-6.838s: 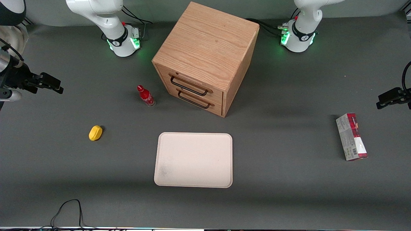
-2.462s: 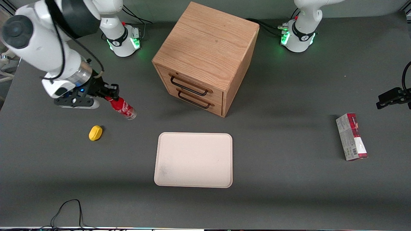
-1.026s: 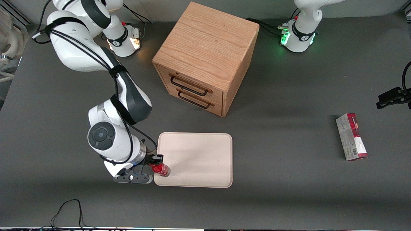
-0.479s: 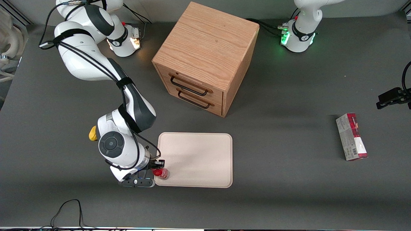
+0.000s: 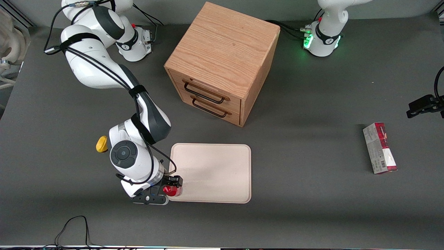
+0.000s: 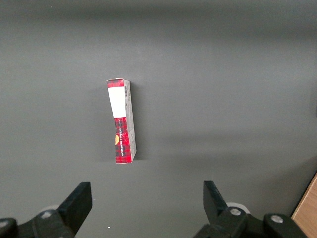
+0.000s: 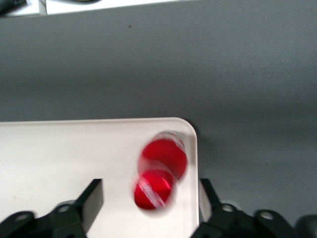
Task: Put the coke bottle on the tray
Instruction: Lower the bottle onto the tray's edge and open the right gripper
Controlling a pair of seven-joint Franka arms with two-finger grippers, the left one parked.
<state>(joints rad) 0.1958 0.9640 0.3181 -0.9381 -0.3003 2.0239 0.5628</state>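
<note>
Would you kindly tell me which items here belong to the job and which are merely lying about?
Job:
small red coke bottle, standing in the tray's corner
flat cream rectangular tray
gripper, open around the bottle

Lying about:
wooden two-drawer cabinet
yellow lump
red-and-grey carton

So the coke bottle (image 5: 172,190) sits on the tray (image 5: 215,173), in the corner nearest the front camera at the working arm's end, with the pincer (image 5: 172,185) open right around it. The cabinet (image 5: 222,62) stands farther from that camera than the tray.
</note>
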